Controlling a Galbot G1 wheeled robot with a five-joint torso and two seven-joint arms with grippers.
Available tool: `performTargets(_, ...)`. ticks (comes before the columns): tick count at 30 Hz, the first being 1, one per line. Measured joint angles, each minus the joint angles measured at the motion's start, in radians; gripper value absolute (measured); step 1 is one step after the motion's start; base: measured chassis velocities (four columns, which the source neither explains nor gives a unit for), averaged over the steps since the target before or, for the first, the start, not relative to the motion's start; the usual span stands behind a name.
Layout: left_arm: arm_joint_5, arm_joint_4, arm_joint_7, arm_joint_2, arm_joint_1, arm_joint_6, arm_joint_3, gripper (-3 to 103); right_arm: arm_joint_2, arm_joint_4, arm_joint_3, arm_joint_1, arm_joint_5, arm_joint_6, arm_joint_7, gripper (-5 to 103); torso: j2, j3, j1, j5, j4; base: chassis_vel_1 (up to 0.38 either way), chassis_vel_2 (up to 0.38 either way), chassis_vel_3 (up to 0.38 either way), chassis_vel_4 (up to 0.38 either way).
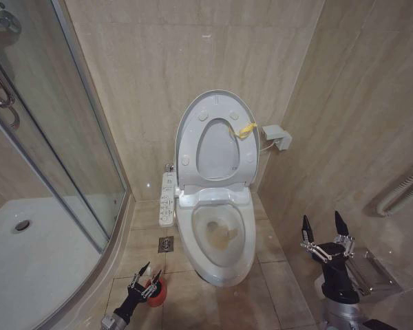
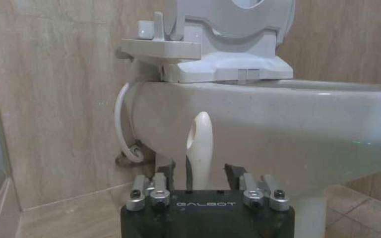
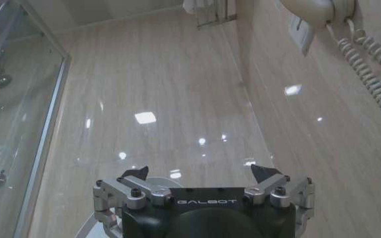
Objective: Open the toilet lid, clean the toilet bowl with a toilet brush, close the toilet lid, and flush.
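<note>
- Lid step done: the toilet lid [image 1: 215,137] stands raised against the wall, up beyond my left gripper [image 1: 144,281].
- I have that gripper's fingers spread either side of the toilet brush [image 2: 199,148] handle, not yet closed.
- Right gripper [image 1: 324,230] waits wide open, raised.
- Next I judge: pinch the handle, lift straight, swing to the stained toilet bowl [image 1: 220,237].

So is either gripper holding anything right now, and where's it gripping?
The left gripper has the brush handle between its fingers, but they are not yet clamped on it. The right gripper is open and holds nothing.

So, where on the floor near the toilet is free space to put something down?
Bare tiles lie right of the toilet bowl, between it and the right gripper. Left of the bowl it is crowded: floor drain, toilet brush in its red holder, and the left gripper.
</note>
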Motion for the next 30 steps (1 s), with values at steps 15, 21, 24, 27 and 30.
performTargets(15, -0.001, -0.035, -0.009, -0.011, 0.02, -0.005, -0.018, 26, -0.001, 0.009, 0.007, -0.025, 0.006, 0.0, -0.009, 100, 0.0, 0.0, 0.0, -0.0001, -0.0001, 0.0, 0.0, 0.0, 0.0)
performTargets(21, -0.003, -0.075, -0.016, -0.011, 0.038, -0.008, -0.024, 22, -0.002, 0.012, 0.009, -0.024, 0.007, 0.0, -0.009, 100, 0.0, 0.0, 0.0, -0.0001, -0.0001, 0.0, 0.0, 0.0, 0.0)
performTargets(24, -0.003, -0.135, -0.026, -0.008, 0.064, -0.014, -0.028, 22, -0.002, 0.012, 0.012, -0.025, 0.009, 0.0, -0.009, 100, 0.0, 0.0, 0.0, -0.0001, -0.0001, 0.0, 0.0, 0.0, 0.0)
performTargets(27, 0.013, -0.272, -0.087, 0.007, 0.126, 0.001, -0.025, 22, -0.003, 0.018, 0.014, -0.025, 0.014, 0.0, -0.009, 100, 0.0, 0.0, 0.0, -0.0001, 0.0, 0.0, 0.0, 0.0, 0.0)
performTargets(30, 0.023, -0.366, -0.138, 0.018, 0.165, 0.025, -0.019, 22, -0.003, 0.021, 0.014, -0.025, 0.017, 0.0, -0.009, 100, 0.0, 0.0, 0.0, -0.0001, 0.0, 0.0, 0.0, 0.0, 0.0)
